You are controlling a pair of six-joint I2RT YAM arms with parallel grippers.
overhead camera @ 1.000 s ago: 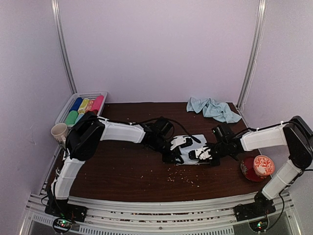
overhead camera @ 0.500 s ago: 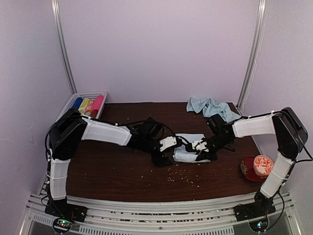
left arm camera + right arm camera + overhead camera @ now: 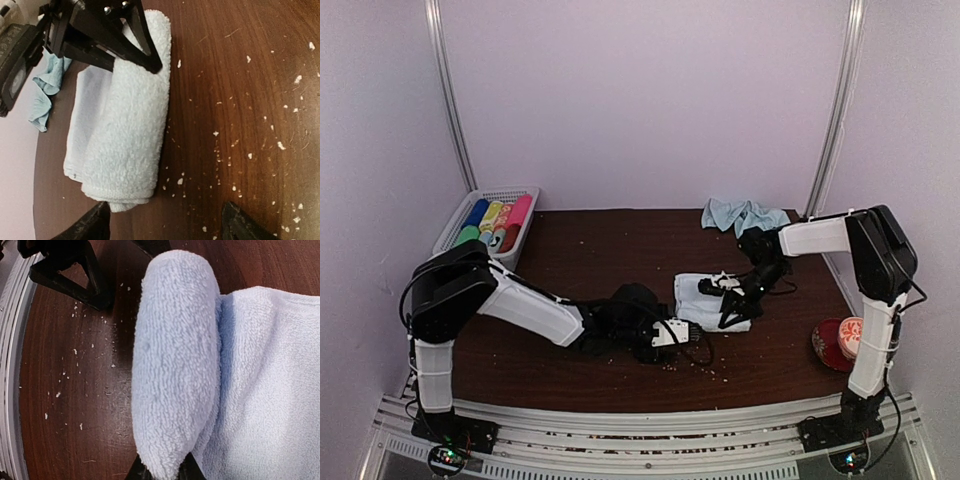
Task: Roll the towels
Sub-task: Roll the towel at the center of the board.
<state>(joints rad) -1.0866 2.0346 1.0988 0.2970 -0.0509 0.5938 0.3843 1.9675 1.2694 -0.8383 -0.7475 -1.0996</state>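
Note:
One pale blue towel (image 3: 692, 298) lies mid-table, half rolled; the roll (image 3: 175, 350) runs lengthwise with a flat tail (image 3: 270, 385) beside it. It also shows in the left wrist view (image 3: 125, 120). My right gripper (image 3: 727, 300) is shut on one end of the roll, its fingertips (image 3: 139, 473) pinching the cloth. My left gripper (image 3: 673, 335) is open and empty, just off the roll's other end, its jaws spread wide (image 3: 167, 227). The second towel (image 3: 752, 219) lies crumpled at the back right.
A white basket (image 3: 460, 222) with coloured rolls stands at the back left. A red bowl (image 3: 844, 344) sits at the right near the right arm's base. Pale crumbs (image 3: 695, 365) are scattered on the brown table in front of the towel.
The left gripper has let go of the towel and drawn back toward the near side, now open. The right gripper has barely moved and still holds the roll.

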